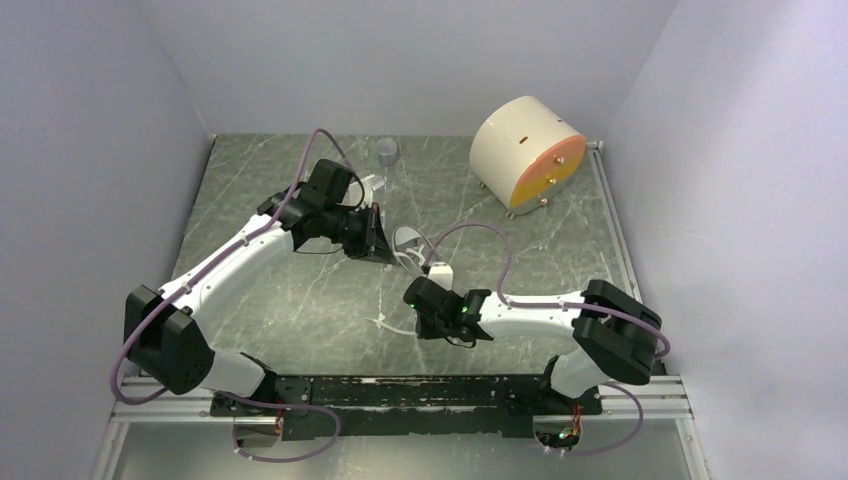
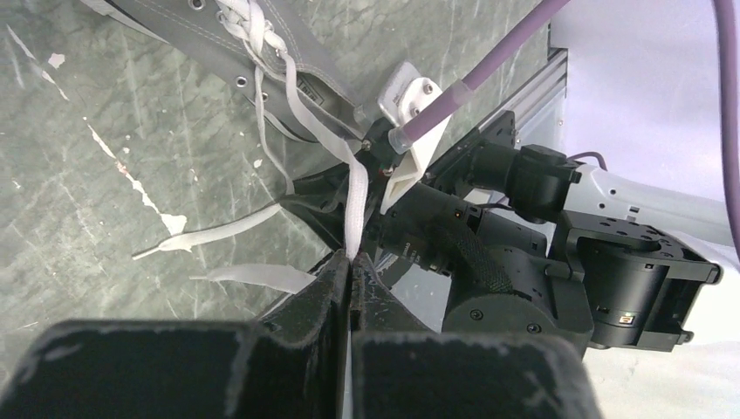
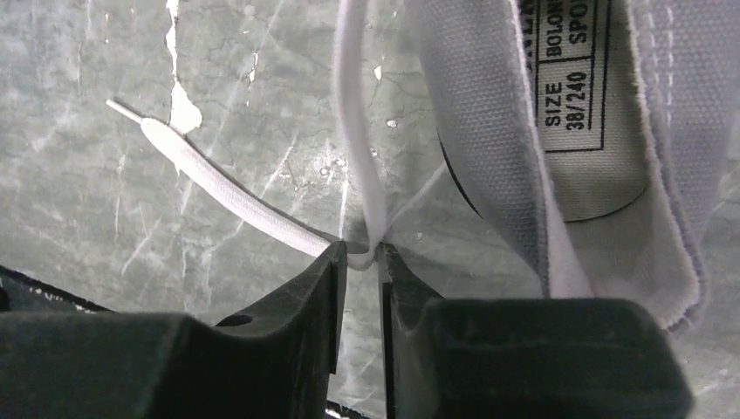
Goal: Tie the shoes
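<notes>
Overhead, the small grey sneaker (image 1: 408,241) sits at the middle of the green marbled table (image 1: 300,310), mostly hidden between my two arms. A cream drum (image 1: 528,150) stands well apart at the upper right. In the left wrist view the left gripper (image 2: 350,266), at bottom centre, is pinched tight on one of the white laces (image 2: 353,188), which rises in a slack curve to the eyelets at the upper left. In the right wrist view the right gripper (image 3: 360,258), bottom centre, is closed to a narrow slit on a second strand. That strand climbs straight up the frame beside the open tongue (image 3: 572,96), and its loose tail lies on the table toward the upper left. I judge the laces to be flat, soft and limp. They should fold easily but could slide through smooth pads if pulled hard. The shoe looks light enough to drag when a lace tightens, so I would grip mid-strand, near the eyelets, rather than at the tips.
</notes>
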You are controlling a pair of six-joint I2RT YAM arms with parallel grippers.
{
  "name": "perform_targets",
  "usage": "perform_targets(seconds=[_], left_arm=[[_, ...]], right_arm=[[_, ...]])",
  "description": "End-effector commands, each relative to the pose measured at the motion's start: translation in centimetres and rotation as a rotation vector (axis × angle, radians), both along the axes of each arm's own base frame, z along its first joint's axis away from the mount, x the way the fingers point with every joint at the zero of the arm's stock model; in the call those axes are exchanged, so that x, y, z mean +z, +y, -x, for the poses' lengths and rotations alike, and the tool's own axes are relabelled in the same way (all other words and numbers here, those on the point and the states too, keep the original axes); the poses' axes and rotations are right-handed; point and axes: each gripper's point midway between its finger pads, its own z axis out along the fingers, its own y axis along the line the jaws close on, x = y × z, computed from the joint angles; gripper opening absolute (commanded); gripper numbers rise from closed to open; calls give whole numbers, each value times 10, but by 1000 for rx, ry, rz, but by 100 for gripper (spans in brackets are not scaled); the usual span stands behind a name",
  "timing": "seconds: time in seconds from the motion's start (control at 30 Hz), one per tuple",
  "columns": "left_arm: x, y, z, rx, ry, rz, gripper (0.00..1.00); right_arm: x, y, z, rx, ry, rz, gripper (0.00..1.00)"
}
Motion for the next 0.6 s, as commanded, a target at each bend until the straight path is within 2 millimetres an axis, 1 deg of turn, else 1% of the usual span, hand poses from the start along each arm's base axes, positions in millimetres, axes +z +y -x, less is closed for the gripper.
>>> perform_targets(seconds=[0.0, 0.03, 0.07, 0.1, 0.13, 0.2, 0.27, 0.3, 0.33, 0.37, 0.4, 0.43, 0.47, 0.53, 0.57], left_arm=[[7, 6, -3, -2, -49, -17, 5], [8, 6, -3, 3, -50, -11, 5], [9, 6, -3, 6, -51, -8, 5], [10, 6, -3, 8, -52, -11, 5], [10, 8, -3, 12, -57, -22, 5], [9, 12, -3, 16, -67, -44, 5], [3, 15, -2, 21, -67, -56, 5], [-5, 16, 0, 17, -53, -61, 5], [-11, 15, 2, 12, -41, -61, 5], [-17, 15, 3, 8, -29, -63, 5], [-24, 16, 3, 6, -19, -72, 5], [-29, 16, 3, 4, -7, -81, 5], [-34, 16, 3, -4, 4, -88, 5], [-40, 17, 1, -18, 17, -109, 5], [-42, 17, 1, -22, 21, -120, 5]], right_arm=[[7, 6, -13, -2, -80, -3, 16], [10, 6, -12, 15, -78, 12, 10], [15, 0, -12, 10, -74, 52, 3], [20, -7, -9, 23, -59, 90, 0], [25, -12, -4, 67, -36, 112, 0], [39, -35, 6, 100, 6, 179, 0], [54, -49, 20, 163, 33, 163, 0], [67, -54, 22, 183, 19, 126, 0], [76, -50, 27, 251, 15, 68, 0], [86, -44, 27, 320, -2, 8, 0], [95, -41, 24, 367, -12, -36, 0], [101, -40, 17, 394, -21, -64, 0], [107, -40, 6, 433, -36, -81, 0], [116, -48, -21, 409, -53, -69, 0], [122, -49, -33, 429, -72, -82, 0]])
